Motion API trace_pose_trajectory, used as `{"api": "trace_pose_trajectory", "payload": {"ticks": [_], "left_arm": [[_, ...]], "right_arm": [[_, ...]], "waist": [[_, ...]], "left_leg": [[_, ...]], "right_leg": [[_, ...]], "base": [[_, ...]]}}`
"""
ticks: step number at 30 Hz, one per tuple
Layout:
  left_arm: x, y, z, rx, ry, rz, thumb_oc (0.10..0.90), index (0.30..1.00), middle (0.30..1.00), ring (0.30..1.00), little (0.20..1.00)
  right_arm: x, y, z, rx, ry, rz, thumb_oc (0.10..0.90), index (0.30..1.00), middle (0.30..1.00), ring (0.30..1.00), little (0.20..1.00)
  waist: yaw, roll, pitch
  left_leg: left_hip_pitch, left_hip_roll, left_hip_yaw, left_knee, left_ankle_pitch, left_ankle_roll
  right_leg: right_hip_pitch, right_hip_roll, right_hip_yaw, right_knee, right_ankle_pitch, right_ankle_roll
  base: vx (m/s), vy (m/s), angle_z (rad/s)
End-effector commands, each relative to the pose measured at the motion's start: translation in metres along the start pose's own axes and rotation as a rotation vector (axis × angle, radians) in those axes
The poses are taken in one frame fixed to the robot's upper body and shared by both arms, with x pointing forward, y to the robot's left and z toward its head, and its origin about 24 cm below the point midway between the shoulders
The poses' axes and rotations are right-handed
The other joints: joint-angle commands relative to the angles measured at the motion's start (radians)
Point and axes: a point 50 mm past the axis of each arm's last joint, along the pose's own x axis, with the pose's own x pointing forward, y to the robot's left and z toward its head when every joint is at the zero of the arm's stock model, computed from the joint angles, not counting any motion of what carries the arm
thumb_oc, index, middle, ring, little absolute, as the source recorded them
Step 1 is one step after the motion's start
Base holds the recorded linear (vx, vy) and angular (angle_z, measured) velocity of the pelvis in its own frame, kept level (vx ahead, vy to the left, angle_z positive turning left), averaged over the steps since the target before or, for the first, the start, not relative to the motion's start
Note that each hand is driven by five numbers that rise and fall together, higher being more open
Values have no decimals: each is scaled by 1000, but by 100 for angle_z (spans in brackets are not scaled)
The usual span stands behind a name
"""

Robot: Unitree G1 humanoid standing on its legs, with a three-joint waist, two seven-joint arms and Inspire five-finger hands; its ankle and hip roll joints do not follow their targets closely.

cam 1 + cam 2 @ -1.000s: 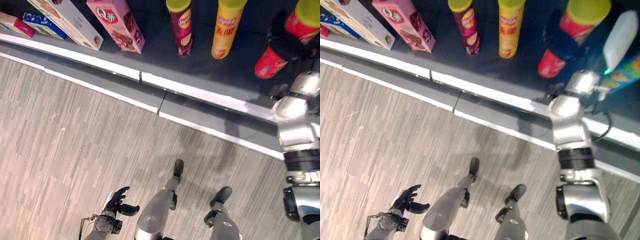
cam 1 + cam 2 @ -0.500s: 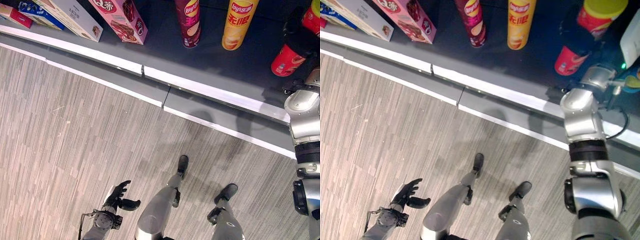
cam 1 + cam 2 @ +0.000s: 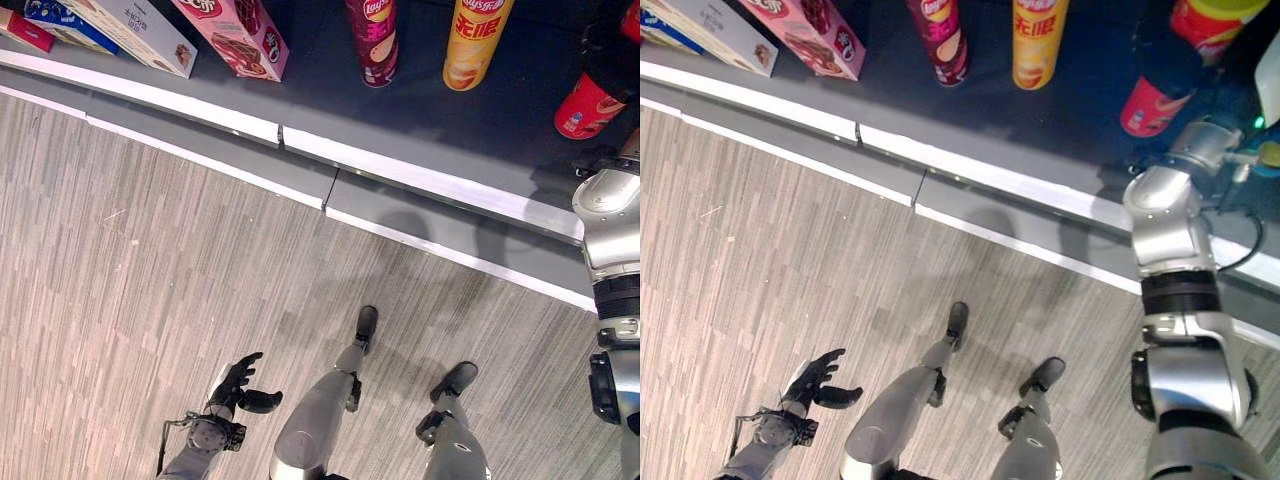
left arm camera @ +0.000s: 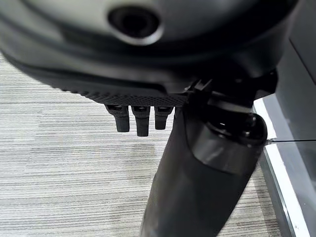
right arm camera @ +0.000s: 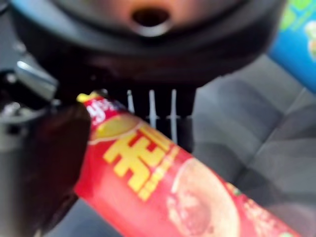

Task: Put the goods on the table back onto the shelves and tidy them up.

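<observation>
- Placing the red can [image 5: 163,197] on the shelf [image 3: 400,110] at 2 o'clock; right hand [image 5: 44,148] is curled round it.
- Left hand [image 3: 238,385] hangs relaxed, holding nothing.
- Next: stand it upright, release.

Dark shelf [image 3: 330,95], pink box [image 3: 235,35], white box [image 3: 140,30], maroon can [image 3: 372,40], yellow can [image 3: 475,40] standing

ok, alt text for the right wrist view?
The right hand is curled round a red chip can, which slants across the view over a dark grey shelf. A blue pack shows at one corner beyond it.
</observation>
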Motion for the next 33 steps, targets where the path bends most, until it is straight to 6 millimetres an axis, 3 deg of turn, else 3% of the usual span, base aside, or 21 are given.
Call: {"api": "trace_pose_trajectory", "payload": {"ticks": [1, 2, 3, 11, 18, 19, 23, 25, 26, 27, 29, 30, 31, 32, 33], "left_arm": [[-11, 22, -21, 63, 51, 56, 800, 900, 900, 900, 900], [-11, 22, -21, 65, 54, 57, 800, 900, 900, 900, 900], [-11, 22, -22, 66, 57, 59, 800, 900, 900, 900, 900], [-9, 17, -21, 72, 63, 49, 800, 900, 900, 900, 900], [-8, 13, -25, 69, 98, 50, 800, 900, 900, 900, 900], [-8, 14, -26, 71, 100, 50, 800, 900, 900, 900, 900], [-9, 11, -32, 76, 140, 43, 800, 900, 900, 900, 900], [-11, 10, -40, 63, 185, 51, 800, 900, 900, 900, 900], [-12, 11, -41, 65, 188, 51, 800, 900, 900, 900, 900], [-16, 13, -51, 37, 239, 78, 800, 900, 900, 900, 900], [-19, 14, -56, 25, 261, 90, 800, 900, 900, 900, 900], [-23, 12, -67, 6, 316, 103, 800, 900, 900, 900, 900], [-23, 12, -67, 7, 317, 103, 800, 900, 900, 900, 900], [-29, 9, -78, -1, 376, 107, 800, 900, 900, 900, 900], [-29, 9, -79, 0, 376, 107, 800, 900, 900, 900, 900]], "right_arm": [[40, -37, 60, 105, -252, -194, 400, 300, 300, 300, 300], [40, -37, 60, 108, -248, -195, 615, 622, 622, 622, 622], [40, -36, 60, 111, -246, -194, 800, 900, 900, 900, 900], [31, -29, 58, 184, -198, -202, 800, 900, 900, 900, 900], [-4, -5, 41, 237, -110, -102, 800, 900, 900, 900, 900], [-5, -5, 40, 237, -108, -102, 800, 900, 900, 900, 900], [-36, 7, 31, 241, -90, -5, 800, 900, 900, 900, 900], [-62, 12, 22, 298, -41, 81, 800, 900, 900, 900, 900], [-63, 12, 21, 297, -38, 82, 800, 900, 900, 900, 900], [-92, 9, 7, 335, 28, 153, 800, 900, 900, 900, 900], [-102, 7, 3, 350, 56, 171, 800, 900, 900, 900, 900], [-128, 3, -3, 418, 116, 252, 800, 900, 900, 900, 900], [-128, 3, -3, 418, 117, 253, 800, 900, 900, 900, 900], [-148, -3, -12, 481, 189, 327, 800, 900, 900, 900, 900], [-148, -3, -12, 480, 189, 327, 800, 900, 900, 900, 900]], "waist": [[1, 15, -31], [-1, 15, -29], [-1, 16, -29], [-12, 15, -29], [-23, -24, -64], [-22, -22, -58], [-38, -69, -97], [-60, -116, -142], [-59, -118, -142], [-85, -156, -198], [-95, -167, -214], [-135, -193, -250], [-134, -195, -251], [-176, -214, -280], [-175, -214, -281]], "left_leg": [[-54, 39, -36, 106, -125, -79], [-56, 39, -37, 108, -125, -79], [-57, 38, -39, 109, -125, -79], [-53, 34, -36, 117, -133, -76], [-13, 47, -35, 123, -146, -80], [-20, 45, -31, 127, -127, -75], [22, 65, -23, 116, -130, -82], [74, 83, -5, 95, -135, -86], [79, 83, -5, 91, -134, -86], [141, 90, 19, 63, -143, -82], [170, 88, 30, 52, -148, -78], [227, 82, 63, 43, -169, -61], [224, 79, 63, 42, -165, -58], [267, 74, 95, 28, -174, -47], [267, 73, 95, 28, -173, -47]], "right_leg": [[-52, -129, 37, 185, -50, 61], [-54, -130, 38, 186, -52, 61], [-54, -130, 40, 187, -52, 61], [-50, -134, 46, 187, -49, 60], [8, -118, 31, 152, -36, 58], [4, -121, 18, 149, -16, 48], [66, -101, 3, 82, 7, 52], [113, -89, 0, 33, 29, 57], [118, -88, -1, 28, 31, 57], [162, -85, -1, -1, 50, 65], [180, -86, 1, -6, 56, 69], [201, -89, 25, -9, 67, 74], [199, -91, 25, -11, 71, 73], [204, -99, 54, -8, 94, 82], [203, -99, 55, -8, 95, 82]], "base": [[0, 0, 0], [0, 0, 0], [0, 0, 0], [0, 0, 0], [-14, 0, 0], [-78, -5, 4], [10, -20, 5], [81, 12, -8], [190, 68, -20], [146, 50, -22], [151, 111, -34], [107, 148, -42], [129, 243, -69], [52, 131, -59], [62, 125, -59]]}}
